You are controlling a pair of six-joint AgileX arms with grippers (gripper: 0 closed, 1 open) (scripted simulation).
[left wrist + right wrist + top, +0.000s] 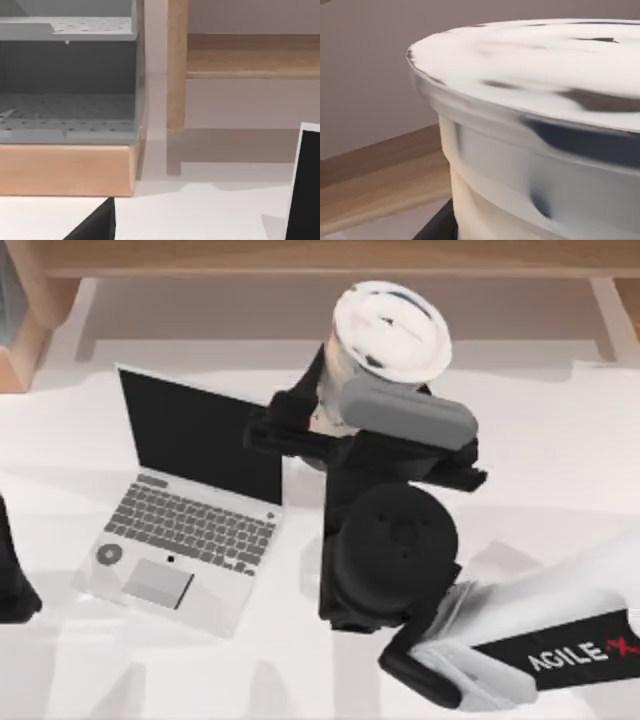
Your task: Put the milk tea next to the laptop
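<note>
- Top view: the right tool [325, 415] is clamped on the milk tea [388, 330], which is held tilted at about 2 o'clock from the open laptop [190, 500], near its screen's right edge, above the white worktop [560, 470].
- The right arm [520, 645] reads "AGILE X". The left arm [12, 575] sits at the worktop's 9 o'clock edge; whether its tool is apart or together cannot be told.
- Left wrist view: a wood-based grey perforated rack [67, 105], a wooden post [176, 65], and the laptop's black screen edge [304, 190].
- Right wrist view: the cup's white lid [545, 65] above beige drink.
</note>
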